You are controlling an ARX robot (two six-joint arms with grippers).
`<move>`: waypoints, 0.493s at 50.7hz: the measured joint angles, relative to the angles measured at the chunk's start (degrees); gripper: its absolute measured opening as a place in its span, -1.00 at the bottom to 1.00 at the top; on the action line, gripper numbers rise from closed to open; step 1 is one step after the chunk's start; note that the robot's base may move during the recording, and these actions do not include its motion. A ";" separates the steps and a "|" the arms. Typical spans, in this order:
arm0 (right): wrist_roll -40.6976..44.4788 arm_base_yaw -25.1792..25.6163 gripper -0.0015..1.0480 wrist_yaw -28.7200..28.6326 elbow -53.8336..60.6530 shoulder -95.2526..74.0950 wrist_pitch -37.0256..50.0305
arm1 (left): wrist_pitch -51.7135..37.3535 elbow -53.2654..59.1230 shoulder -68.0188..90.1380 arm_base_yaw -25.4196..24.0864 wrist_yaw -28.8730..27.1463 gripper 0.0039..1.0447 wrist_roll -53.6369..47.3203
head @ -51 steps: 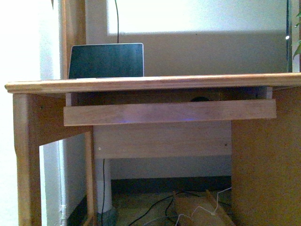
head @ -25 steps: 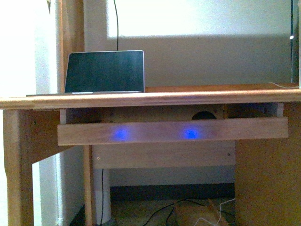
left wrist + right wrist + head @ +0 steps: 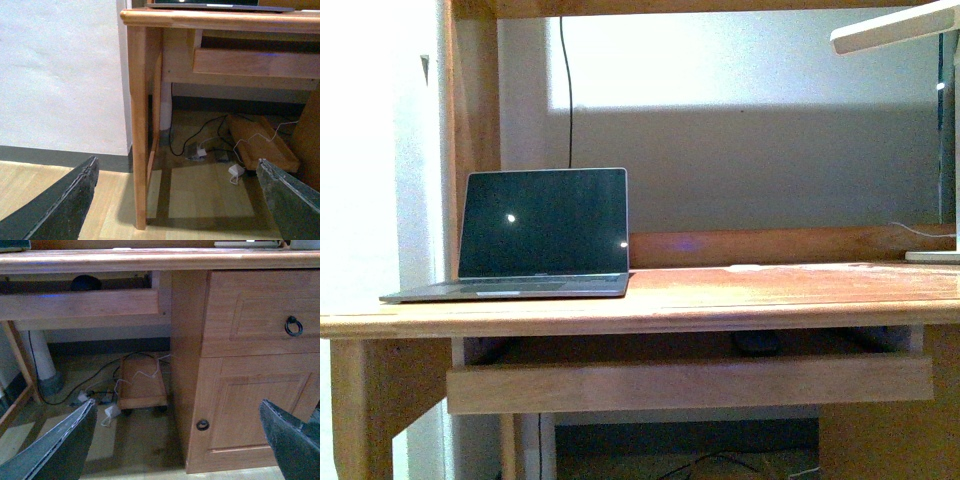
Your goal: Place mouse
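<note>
- Front view: the slot is shallow, so I judge the reach should come in level and low under the desk top, with the fingers spread to straddle the smooth dome. The mouse lies in the pull-out tray, only a dark sliver showing over its front board. Neither gripper shows here, so its place relative to them cannot be told.
- Left wrist view: this arm is best kept clear. The left gripper is spread wide and empty, well above the floor. The tray is ahead of it and higher. The mouse is hidden here.
- Right wrist view: this arm looks the better choice. It must rise to slot height before advancing, then close gently on the mouse's sides. The right gripper is wide and empty. The mouse sits ahead of it, well apart and higher than its fingers, behind the tray's front board, away from the cabinet.
</note>
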State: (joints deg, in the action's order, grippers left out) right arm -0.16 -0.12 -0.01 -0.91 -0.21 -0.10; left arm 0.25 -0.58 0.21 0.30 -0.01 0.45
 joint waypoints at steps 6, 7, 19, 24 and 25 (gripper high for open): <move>0.00 -0.02 0.86 0.09 0.00 0.00 0.00 | 5.81 -2.12 2.56 -1.05 5.38 0.86 3.30; 0.02 0.00 0.86 0.04 0.00 0.00 0.00 | 7.69 -3.02 4.26 -1.22 6.84 0.86 4.26; 0.02 -0.02 0.86 -0.02 0.00 0.00 0.00 | -19.21 -9.49 43.71 -11.04 10.73 0.86 -8.22; 0.00 0.00 0.86 0.00 0.00 0.00 0.00 | -35.23 -12.63 59.76 -11.58 6.51 0.86 -19.54; 0.02 0.00 0.86 -0.02 0.00 0.00 0.00 | -38.91 -13.46 63.41 -11.61 6.21 0.86 -23.34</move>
State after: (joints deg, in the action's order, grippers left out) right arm -0.14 -0.12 -0.03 -0.91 -0.21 -0.10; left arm -38.65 -14.04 63.61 -11.31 6.20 -22.90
